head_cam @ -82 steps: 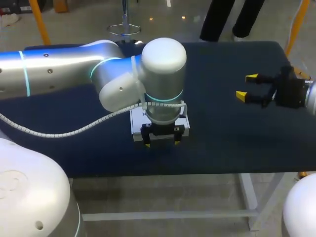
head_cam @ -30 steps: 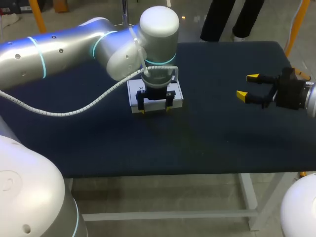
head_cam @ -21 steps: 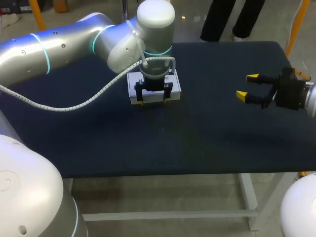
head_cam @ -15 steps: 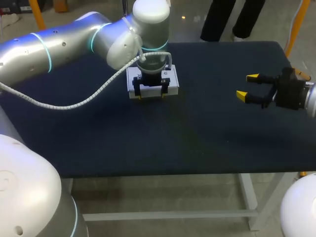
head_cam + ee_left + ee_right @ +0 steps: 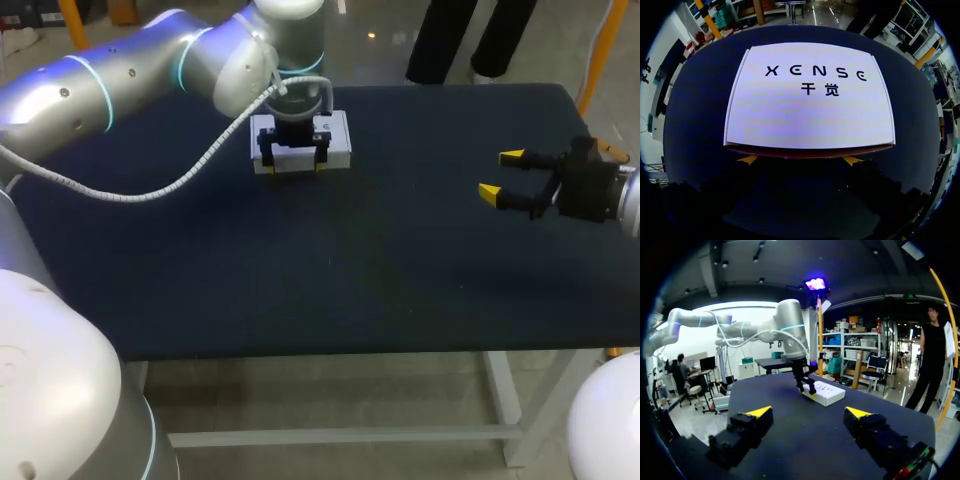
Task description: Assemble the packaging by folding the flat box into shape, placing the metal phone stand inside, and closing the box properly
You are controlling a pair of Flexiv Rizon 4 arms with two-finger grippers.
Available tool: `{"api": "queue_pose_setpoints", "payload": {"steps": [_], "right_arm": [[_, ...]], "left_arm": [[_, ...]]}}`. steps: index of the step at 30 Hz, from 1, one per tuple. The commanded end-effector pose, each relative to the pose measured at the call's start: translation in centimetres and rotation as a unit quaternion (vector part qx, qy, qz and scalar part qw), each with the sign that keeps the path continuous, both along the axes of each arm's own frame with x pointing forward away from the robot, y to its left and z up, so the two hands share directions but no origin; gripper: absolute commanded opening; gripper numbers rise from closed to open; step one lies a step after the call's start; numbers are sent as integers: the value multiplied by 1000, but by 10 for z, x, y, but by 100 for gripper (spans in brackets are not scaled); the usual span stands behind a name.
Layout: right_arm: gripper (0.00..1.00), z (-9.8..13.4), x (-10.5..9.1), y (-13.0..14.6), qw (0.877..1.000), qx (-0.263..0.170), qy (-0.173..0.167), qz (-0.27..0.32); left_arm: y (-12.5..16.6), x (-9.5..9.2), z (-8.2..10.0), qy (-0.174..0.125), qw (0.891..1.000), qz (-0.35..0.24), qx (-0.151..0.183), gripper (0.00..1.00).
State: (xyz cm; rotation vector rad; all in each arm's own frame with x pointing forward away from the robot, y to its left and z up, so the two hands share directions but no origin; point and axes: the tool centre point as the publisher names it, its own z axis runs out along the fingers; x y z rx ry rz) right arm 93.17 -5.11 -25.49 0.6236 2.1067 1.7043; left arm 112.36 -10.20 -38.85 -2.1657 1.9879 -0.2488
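The flat white cardboard box [image 5: 338, 140] lies on the dark table [image 5: 400, 280], far back and left of middle. The left gripper [image 5: 292, 167] stands at its near edge; the right gripper [image 5: 499, 174] hangs well apart, over the table's right side.

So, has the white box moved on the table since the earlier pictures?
Yes. The white box slid away from the table's front edge toward its far edge, slightly to the robot's left, with the left gripper at its near side.

The far left of the dark blue table [image 5: 400, 260] is blocked by the flat white cardboard box [image 5: 336, 140] and the silver left arm [image 5: 120, 75] above it, while bare cloth is left open towards the right gripper [image 5: 498, 175].
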Motion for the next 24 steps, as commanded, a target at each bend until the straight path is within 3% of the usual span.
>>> {"api": "queue_pose_setpoints", "payload": {"steps": [1, 16, 20, 24], "right_arm": [[100, -1, 0, -1, 1000, 2, -2, 1], [100, -1, 0, -1, 1000, 2, -2, 1], [100, -1, 0, -1, 1000, 2, -2, 1], [100, -1, 0, -1, 1000, 2, -2, 1]], "left_arm": [[1, 22, -6, 21, 1000, 0, 0, 100], [6, 59, 3, 18, 1000, -7, -3, 100], [6, 59, 6, 15, 1000, -14, -5, 100], [4, 41, 10, 8, 999, -32, -19, 100]]}}
